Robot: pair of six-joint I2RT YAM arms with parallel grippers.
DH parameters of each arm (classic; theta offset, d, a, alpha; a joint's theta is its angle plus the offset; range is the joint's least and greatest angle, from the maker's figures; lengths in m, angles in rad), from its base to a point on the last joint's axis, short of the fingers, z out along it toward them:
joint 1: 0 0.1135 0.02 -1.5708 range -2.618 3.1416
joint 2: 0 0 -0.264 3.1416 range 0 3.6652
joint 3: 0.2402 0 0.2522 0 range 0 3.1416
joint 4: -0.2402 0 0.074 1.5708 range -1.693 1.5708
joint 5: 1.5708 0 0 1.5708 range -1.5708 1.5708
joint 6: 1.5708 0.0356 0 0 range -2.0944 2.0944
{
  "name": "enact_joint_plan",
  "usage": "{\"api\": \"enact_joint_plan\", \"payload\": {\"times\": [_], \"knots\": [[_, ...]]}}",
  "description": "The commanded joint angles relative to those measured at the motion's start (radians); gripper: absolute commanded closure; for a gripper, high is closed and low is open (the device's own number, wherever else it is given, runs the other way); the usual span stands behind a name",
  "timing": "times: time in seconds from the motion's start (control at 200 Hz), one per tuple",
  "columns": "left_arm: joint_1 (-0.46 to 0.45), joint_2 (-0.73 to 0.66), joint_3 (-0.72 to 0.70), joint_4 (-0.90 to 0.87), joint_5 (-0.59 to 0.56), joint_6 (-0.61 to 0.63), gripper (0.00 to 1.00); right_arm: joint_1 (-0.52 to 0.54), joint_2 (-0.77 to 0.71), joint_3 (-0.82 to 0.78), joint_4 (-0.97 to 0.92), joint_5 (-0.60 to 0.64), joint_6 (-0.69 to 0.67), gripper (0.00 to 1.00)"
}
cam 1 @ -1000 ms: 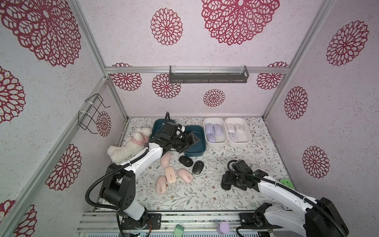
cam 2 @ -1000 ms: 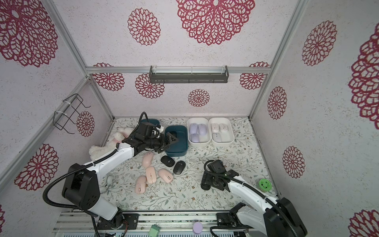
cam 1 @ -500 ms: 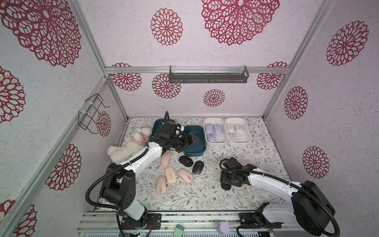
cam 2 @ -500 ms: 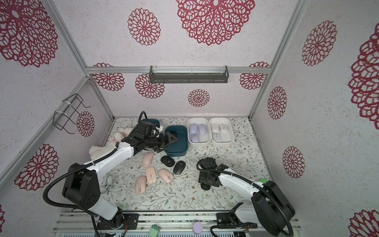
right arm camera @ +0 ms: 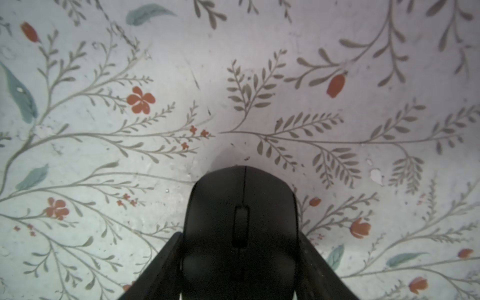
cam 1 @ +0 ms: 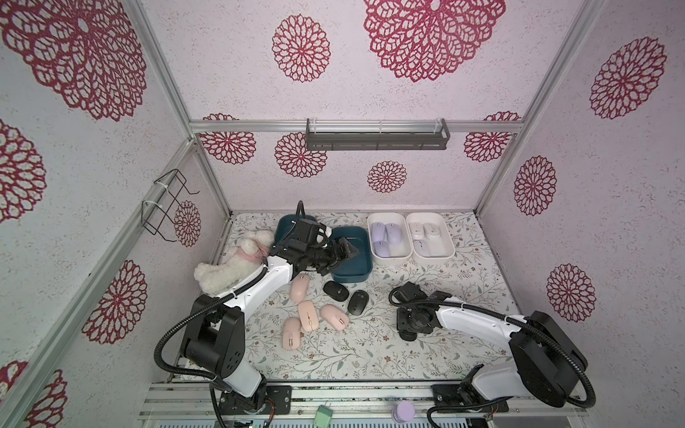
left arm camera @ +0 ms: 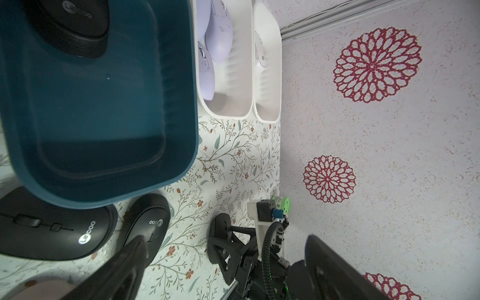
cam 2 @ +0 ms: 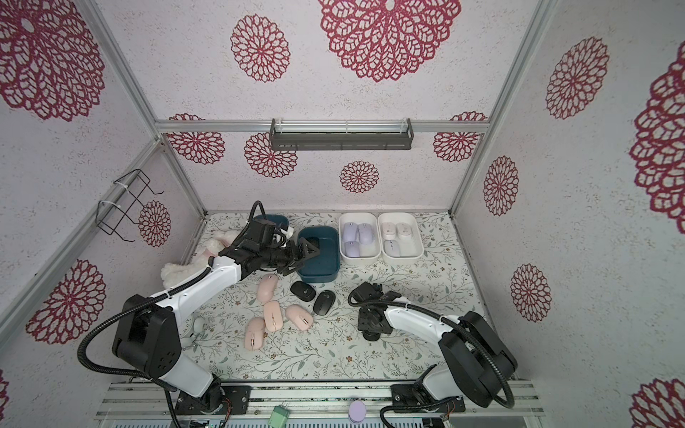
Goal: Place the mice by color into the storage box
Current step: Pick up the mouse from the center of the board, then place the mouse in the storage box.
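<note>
My right gripper [cam 1: 407,332] points down at the table right of centre. It is shut on a black mouse [right arm camera: 240,205], whose sides both fingers touch. My left gripper [cam 1: 346,249] hangs open over a teal storage box [cam 1: 352,275] with nothing between its fingers [left arm camera: 130,257]. A black mouse [left arm camera: 70,26] lies inside that box. Two black mice [cam 1: 335,290] [cam 1: 358,302] and several peach-pink mice [cam 1: 308,315] lie on the table in front of it. Lavender mice [cam 1: 385,237] fill one white box [cam 1: 391,255]. White mice [cam 1: 426,233] sit in the white box beside it [cam 1: 434,256].
A second teal box [cam 1: 284,226] stands behind my left wrist. A white plush toy [cam 1: 230,266] lies at the left wall. A dark shelf [cam 1: 376,139] hangs on the back wall, and a wire rack [cam 1: 166,207] on the left wall.
My right wrist has swung left over the black mouse and its jaws have narrowed onto the mouse's sides. The left arm has stayed where it was.
</note>
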Motion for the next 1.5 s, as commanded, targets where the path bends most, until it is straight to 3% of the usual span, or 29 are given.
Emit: {"api": "enact_joint_plan", "payload": {"times": [0.0, 0.505, 0.916, 1.191, 1.496], "knots": [[0.013, -0.014, 0.023, -0.004, -0.002, 0.0, 0.03, 0.007, -0.017, 0.05, -0.042, 0.045, -0.045, 0.4], [0.044, -0.04, 0.02, -0.002, -0.012, 0.002, 0.03, 0.007, -0.018, 0.184, -0.049, 0.085, -0.137, 0.4], [0.194, -0.085, 0.022, -0.023, -0.063, 0.027, 0.03, 0.0, 0.104, 0.428, 0.036, 0.123, -0.251, 0.4], [0.243, -0.088, 0.015, -0.008, -0.061, 0.019, 0.03, -0.012, 0.3, 0.619, 0.207, 0.081, -0.326, 0.4], [0.245, -0.079, 0.003, 0.012, -0.043, -0.002, 0.03, -0.062, 0.602, 0.946, 0.211, 0.064, -0.373, 0.41]]}}
